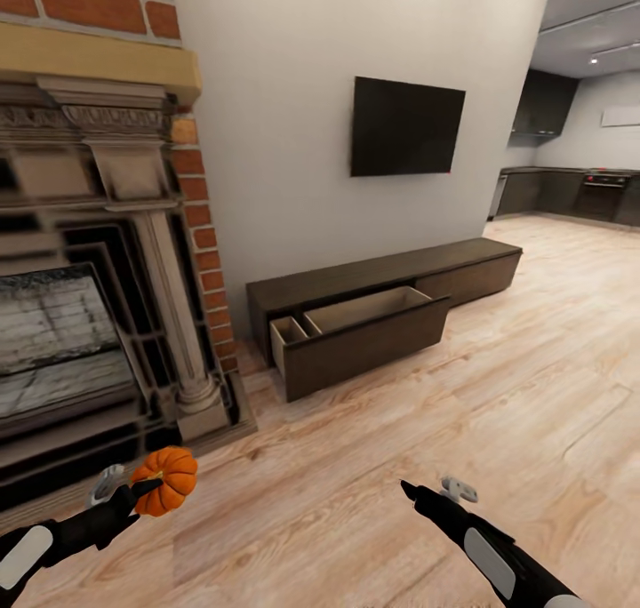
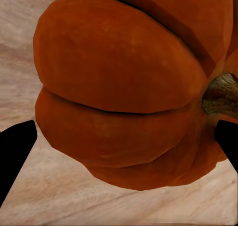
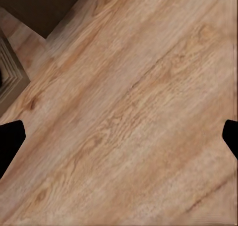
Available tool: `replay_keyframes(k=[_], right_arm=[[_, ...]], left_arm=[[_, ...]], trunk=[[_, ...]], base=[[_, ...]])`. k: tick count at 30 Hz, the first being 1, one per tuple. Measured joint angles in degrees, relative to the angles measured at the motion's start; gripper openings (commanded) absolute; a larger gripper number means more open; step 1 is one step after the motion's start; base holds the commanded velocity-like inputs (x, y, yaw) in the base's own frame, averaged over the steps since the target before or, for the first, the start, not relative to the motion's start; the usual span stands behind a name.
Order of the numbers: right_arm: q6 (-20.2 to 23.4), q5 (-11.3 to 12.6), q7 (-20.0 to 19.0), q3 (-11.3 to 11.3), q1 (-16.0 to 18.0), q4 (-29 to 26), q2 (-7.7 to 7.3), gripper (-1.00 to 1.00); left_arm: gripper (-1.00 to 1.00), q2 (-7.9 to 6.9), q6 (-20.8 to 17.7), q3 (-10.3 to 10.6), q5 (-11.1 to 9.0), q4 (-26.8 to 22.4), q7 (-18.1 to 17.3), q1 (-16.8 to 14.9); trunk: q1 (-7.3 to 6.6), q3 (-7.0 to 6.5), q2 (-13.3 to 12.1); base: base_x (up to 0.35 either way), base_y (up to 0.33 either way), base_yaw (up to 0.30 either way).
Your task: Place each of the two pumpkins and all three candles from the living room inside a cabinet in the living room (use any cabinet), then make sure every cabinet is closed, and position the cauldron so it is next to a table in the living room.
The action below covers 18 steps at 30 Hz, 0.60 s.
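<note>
Surroundings: a brick and stone fireplace [image 1: 98,261] fills the left side of the head view; a dark television [image 1: 406,127] hangs on the pale wall at upper centre; a kitchen [image 1: 578,177] shows at the far upper right; pale wooden floor [image 1: 462,412] covers the lower and right part of the frame.
Cabinet: the long, low dark-brown cabinet [image 1: 391,275] runs along the wall from centre towards the right; its left drawer [image 1: 360,337] is pulled out, showing beige compartments, a narrow one on the left and a wide one beside it.
In the way: bare floor lies between the arms and the open drawer; the fireplace's base stands just left of the cabinet's end.
Pumpkin: the orange pumpkin [image 1: 166,481] is at lower left of the head view, in front of the fireplace and well apart from the cabinet; in the left wrist view the pumpkin [image 2: 124,92] sits between the two dark fingertips.
Pumpkin's direction: its stem [image 2: 221,94] points sideways, towards one finger, so its axis lies roughly across the jaws rather than upright.
Left gripper [image 1: 142,491]: clamped on the pumpkin; the arm comes in from the lower left corner, forearm angled up and rightwards.
Right gripper [image 1: 436,492]: at lower right of centre, above bare floor; in the right wrist view its fingertips [image 3: 11,139] sit at opposite edges, jaws spread wide with nothing between them.
</note>
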<state>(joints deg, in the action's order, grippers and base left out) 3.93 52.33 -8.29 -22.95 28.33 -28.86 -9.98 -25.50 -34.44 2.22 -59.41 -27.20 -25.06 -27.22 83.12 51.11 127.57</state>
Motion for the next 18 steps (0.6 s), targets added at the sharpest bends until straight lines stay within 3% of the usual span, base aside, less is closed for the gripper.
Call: replay_keyframes(k=[18], right_arm=[[0.08, 0.04, -0.02, 0.0, 0.0, 0.05, 0.01, 1.0]], left_arm=[[-1.0, -0.01, -0.01, 0.0, -0.04, 0.0, -0.01, 0.0]], trunk=[[-3.95, -3.23, -7.21]], base=[[0.0, 0.0, -0.29]])
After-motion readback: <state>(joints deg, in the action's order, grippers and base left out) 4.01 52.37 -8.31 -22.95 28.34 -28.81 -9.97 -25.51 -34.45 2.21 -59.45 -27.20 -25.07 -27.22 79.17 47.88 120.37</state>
